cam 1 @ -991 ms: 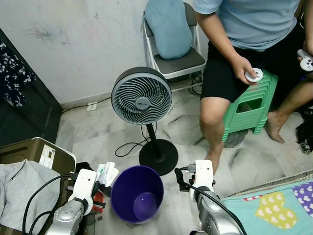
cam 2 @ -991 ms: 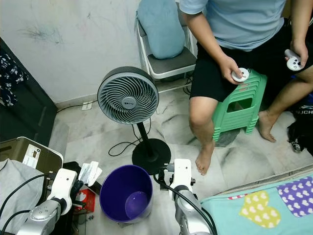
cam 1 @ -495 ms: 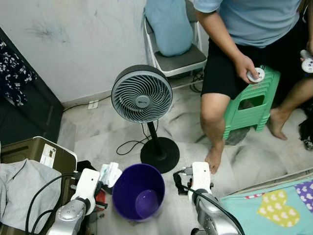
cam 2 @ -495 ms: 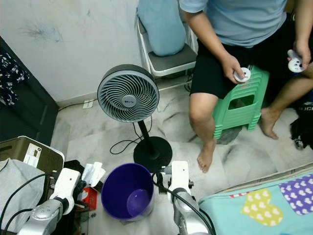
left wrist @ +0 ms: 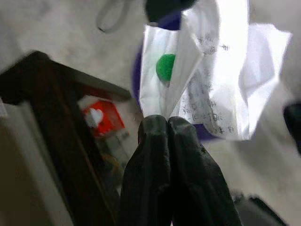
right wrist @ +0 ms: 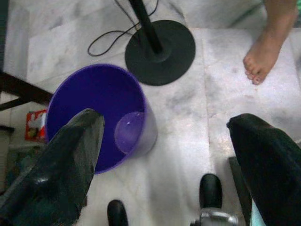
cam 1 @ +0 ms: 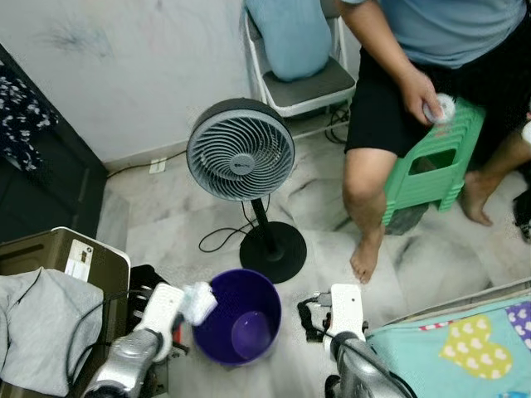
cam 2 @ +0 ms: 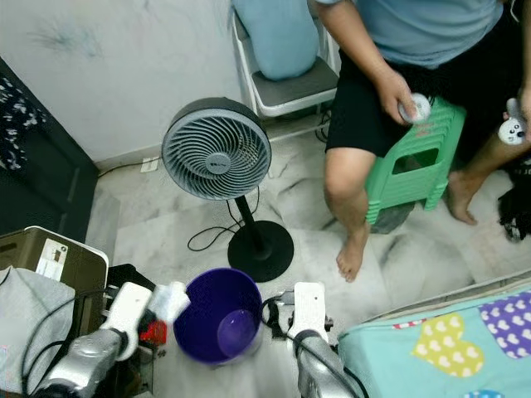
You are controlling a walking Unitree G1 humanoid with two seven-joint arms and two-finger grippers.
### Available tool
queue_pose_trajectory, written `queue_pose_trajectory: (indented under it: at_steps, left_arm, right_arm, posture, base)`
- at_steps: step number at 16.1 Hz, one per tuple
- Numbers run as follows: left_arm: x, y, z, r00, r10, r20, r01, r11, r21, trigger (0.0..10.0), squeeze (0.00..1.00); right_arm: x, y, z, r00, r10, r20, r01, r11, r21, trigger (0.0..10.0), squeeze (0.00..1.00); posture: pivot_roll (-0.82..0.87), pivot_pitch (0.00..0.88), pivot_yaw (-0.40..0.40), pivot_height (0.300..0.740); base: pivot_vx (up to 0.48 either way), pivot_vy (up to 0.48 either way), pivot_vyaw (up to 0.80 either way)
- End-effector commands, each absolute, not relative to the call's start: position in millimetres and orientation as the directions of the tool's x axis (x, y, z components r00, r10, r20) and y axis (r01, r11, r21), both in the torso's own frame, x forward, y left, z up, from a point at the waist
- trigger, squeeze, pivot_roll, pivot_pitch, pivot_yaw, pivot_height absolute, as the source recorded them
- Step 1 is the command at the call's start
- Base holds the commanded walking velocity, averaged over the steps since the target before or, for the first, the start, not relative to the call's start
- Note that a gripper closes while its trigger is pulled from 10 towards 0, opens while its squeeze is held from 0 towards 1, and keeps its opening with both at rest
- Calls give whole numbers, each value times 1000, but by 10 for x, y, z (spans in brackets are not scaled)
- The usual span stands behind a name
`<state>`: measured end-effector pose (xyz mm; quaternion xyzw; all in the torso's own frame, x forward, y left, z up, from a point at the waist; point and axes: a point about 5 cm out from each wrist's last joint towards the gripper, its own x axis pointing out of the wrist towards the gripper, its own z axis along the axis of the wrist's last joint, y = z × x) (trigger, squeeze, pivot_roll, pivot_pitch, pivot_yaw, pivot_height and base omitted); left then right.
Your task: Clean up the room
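My left gripper [left wrist: 168,123] has its two black fingers pressed tight together on the lower edge of a crumpled paper [left wrist: 211,70], white with printed lines and a green dot on one fold. In the left eye view that paper [cam 1: 199,301] sits low and left of centre in the frame, just at the left rim of the purple bin [cam 1: 217,348], perhaps overlapping it; blur there keeps me from saying for certain. My right gripper [right wrist: 164,155] hangs with its fingers spread wide and nothing between them, looking down on the bin [right wrist: 61,99] and the black base of the standing fan [right wrist: 162,47].

The paper should be very light and limp (it folds wherever it likes), so a pinch on a bunched edge, as I have it, seems the safest hold; a loose corner might tear or slip. I judge it will flutter rather than drop straight, so it ought to be released well over the opening.

Further out, a red packet [left wrist: 104,117] lies on the floor beside a dark box. At the upper right of the frame a person [cam 1: 431,50] sits on a green stool [cam 1: 431,166].
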<state>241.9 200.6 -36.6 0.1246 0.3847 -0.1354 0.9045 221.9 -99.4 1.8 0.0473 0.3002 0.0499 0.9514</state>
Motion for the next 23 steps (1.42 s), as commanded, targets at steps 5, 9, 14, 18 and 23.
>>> queue_pose_trajectory:
  at_steps: [5, 9, 14, 18, 23]
  left_arm:
    - [2485, 1998, -395, 610, -147, -779, 449, 874, 186, 0, 0]
    - [2475, 1898, -441, 576, -152, -803, 489, 852, 190, 0, 0]
    - [2518, 1886, -422, 562, -138, -815, 530, 817, 227, 0, 0]
    - [2537, 1858, -412, 566, -145, -812, 530, 818, 224, 0, 0]
    - [2494, 1756, -456, 564, -167, -809, 541, 814, 209, 0, 0]
  right_arm:
    - [1862, -835, 435, 791, 199, -578, -81, 971, 224, 10000, 0]
    - [1545, -790, 542, 725, 207, -657, -43, 966, 257, 10000, 0]
    - [1411, -501, 598, 656, 283, -700, 36, 915, 403, 10000, 0]
    - [1658, -524, 732, 724, 321, -610, 38, 865, 500, 10000, 0]
    - [1487, -456, 666, 683, 365, -632, 36, 848, 529, 10000, 0]
  posture:
    - [-235, 222, 195, 740]
    - [-250, 252, 209, 740]
    - [-244, 275, 228, 740]
    - [-243, 274, 228, 740]
    - [-245, 281, 227, 740]
  base:
    - [0, 0, 0]
    - [0, 0, 0]
    - [0, 0, 0]
    - [0, 0, 0]
    - [0, 0, 0]
